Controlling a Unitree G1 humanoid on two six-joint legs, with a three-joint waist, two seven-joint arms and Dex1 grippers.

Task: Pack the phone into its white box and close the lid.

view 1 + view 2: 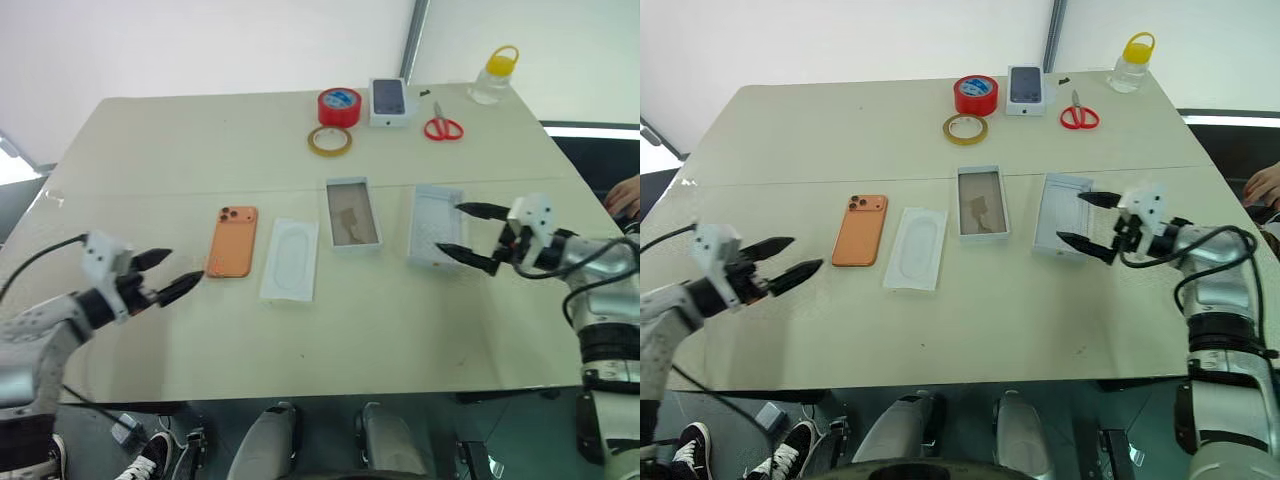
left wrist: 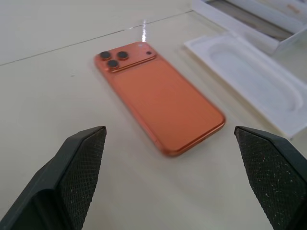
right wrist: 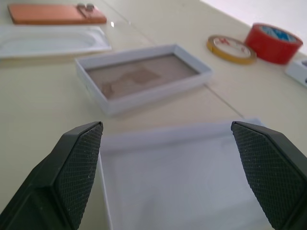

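Note:
The orange phone [image 1: 232, 241] lies on the table with its back up and its camera cluster at the far end. My left gripper [image 1: 186, 265] stands open just short of its near left corner, pointing at it, with nothing between the fingers. The white box [image 1: 357, 247] sits open at mid-table, its brown lining showing. Right of it lies the lid [image 1: 428, 215], plain white inner face up. My right gripper [image 1: 449, 228] is open over the lid's right edge, both fingertips reaching in past it; in the right wrist view the lid [image 3: 177, 167] spreads between the fingers.
A thin white insert tray [image 1: 290, 260] lies between phone and box. At the back are red tape [image 1: 339, 106], a yellow tape ring [image 1: 329, 140], a smaller white box [image 1: 389, 101], red scissors [image 1: 442, 126] and a yellow-capped bottle [image 1: 494, 75]. A person's hand [image 1: 625, 192] shows at the right edge.

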